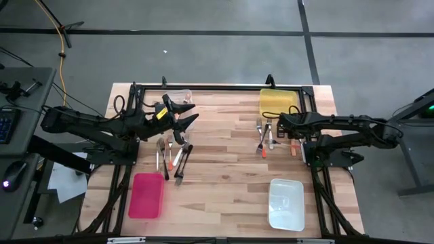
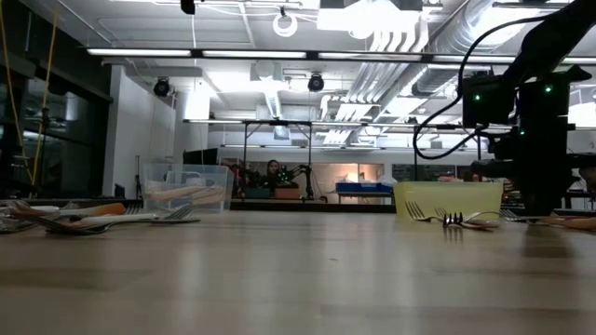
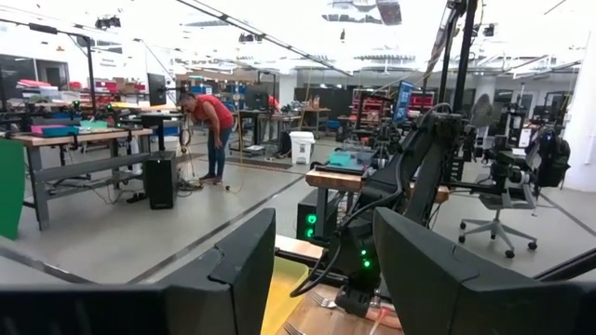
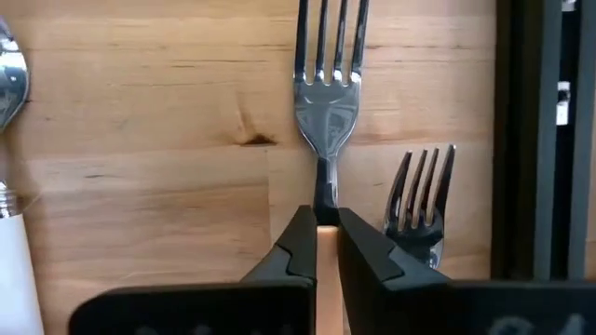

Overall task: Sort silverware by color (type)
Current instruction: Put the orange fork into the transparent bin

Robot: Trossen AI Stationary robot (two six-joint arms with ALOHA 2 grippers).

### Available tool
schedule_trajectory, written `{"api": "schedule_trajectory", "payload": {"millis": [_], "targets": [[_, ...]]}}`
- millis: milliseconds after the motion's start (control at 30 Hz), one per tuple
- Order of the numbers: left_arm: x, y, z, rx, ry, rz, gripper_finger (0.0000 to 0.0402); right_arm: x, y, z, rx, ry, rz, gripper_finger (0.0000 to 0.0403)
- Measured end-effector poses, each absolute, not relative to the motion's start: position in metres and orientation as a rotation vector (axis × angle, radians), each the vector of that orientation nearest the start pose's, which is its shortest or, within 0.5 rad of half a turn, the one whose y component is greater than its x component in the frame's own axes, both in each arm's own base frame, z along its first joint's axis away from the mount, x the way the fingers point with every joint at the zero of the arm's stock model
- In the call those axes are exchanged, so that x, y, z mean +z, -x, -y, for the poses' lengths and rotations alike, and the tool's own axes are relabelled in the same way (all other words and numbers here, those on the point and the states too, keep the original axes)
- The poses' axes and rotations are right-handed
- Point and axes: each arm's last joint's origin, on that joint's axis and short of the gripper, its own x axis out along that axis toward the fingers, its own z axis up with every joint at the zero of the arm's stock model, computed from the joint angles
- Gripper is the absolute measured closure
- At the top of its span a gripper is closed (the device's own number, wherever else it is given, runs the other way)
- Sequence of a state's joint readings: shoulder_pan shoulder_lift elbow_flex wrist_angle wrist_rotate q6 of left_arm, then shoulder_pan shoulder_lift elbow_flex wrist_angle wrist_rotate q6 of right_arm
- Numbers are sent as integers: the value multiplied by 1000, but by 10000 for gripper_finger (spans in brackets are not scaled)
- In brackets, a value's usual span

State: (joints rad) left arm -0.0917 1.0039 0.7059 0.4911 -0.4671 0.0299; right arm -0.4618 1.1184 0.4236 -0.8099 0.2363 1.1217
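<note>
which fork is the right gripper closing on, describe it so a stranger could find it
Start at the yellow bin at the table's far right corner; a small cluster of utensils lies just in front of it. The right gripper is shut on one fork, pinching its neck; the neighbouring fork lies free.

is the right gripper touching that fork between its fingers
Touching. The right wrist view shows the right gripper with both fingers closed against the neck of the fork, just below its tines, with no gap on either side.
</note>
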Motion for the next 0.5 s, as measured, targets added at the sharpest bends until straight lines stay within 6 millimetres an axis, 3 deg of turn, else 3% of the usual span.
{"api": "schedule_trajectory", "payload": {"millis": [200,500], "targets": [[330,-222,7,377,25,182,229,140,-121,66,-1321,-1013,-1021,397],[330,-222,7,377,27,182,229,185,-139,61,-1211,-837,-815,397]]}}
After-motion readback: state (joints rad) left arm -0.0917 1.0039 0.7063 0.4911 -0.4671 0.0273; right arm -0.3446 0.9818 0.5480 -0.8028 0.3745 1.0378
